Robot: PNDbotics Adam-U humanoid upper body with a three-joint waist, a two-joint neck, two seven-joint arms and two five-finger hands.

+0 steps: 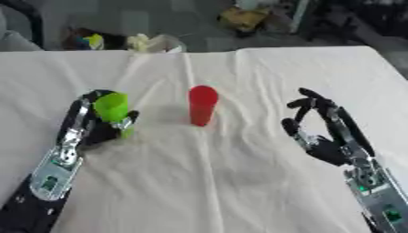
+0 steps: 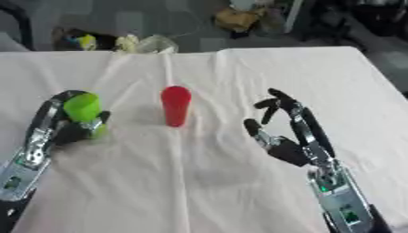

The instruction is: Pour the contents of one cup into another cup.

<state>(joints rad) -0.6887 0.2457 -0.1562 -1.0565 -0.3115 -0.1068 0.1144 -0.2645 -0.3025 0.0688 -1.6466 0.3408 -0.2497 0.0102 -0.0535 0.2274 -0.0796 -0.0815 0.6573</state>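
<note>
A red cup (image 1: 202, 105) stands upright on the white cloth near the middle of the table. To its left my left hand (image 1: 99, 126) has its fingers curled round a green cup (image 1: 112, 108), which stands upright just off or on the cloth. My right hand (image 1: 318, 132) hovers to the right of the red cup, apart from it, with fingers relaxed and spread and nothing in them.
A white wrinkled cloth (image 1: 239, 182) covers the table. Beyond its far edge lie a clear container (image 1: 165, 44), yellowish items (image 1: 140, 42) and other clutter on the floor. The table's right edge (image 1: 390, 68) runs well away from my right arm.
</note>
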